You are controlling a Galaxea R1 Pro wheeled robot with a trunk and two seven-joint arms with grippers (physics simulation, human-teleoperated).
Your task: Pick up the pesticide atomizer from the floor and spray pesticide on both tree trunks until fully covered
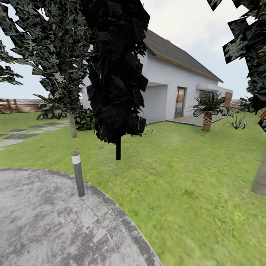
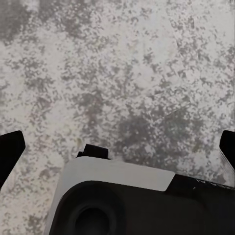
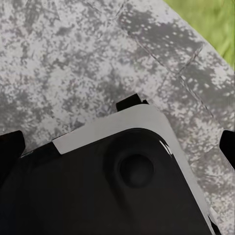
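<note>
Grey, mottled paving [image 1: 48, 225] is seen across the lower left of the head view, its curved edge meeting the green lawn [image 1: 192, 177]. A short grey lamp post [image 1: 78, 173] with a white band and a red tip is planted just inside that edge, slightly tilted. Beyond it on the grass, a narrow dark cypress-like tree [image 1: 116, 70] is raised on a thin black stem. To its left a leafy tree [image 1: 55, 48] is seen, with a slim trunk [image 1: 73, 127] beside stepping stones [image 1: 22, 135]. At the right edge, the base of a thick grey-brown tree trunk [image 1: 260, 177] is rooted in the lawn, with dark foliage [image 1: 247, 37] above it. A white house [image 1: 177, 85] with a grey roof is set behind, a small palm [image 1: 207, 109] before it, and a brown slat fence [image 1: 16, 105] at far left. The pesticide atomizer cannot be made out.

Speckled grey paving [image 2: 117, 73] is shown below in the left wrist view. A white-and-black body of the robot [image 2: 132, 200] is seen in the foreground. The left gripper [image 2: 117, 147] is spread wide, one dark fingertip at each side edge, and nothing is held between them.

In the right wrist view, the same paving [image 3: 73, 63] is shown, with a corner of grass [image 3: 210, 24]. The right gripper [image 3: 120, 147] is likewise spread wide, fingertips at the edges, with nothing gripped; a black-and-white housing [image 3: 112, 181] lies between.
</note>
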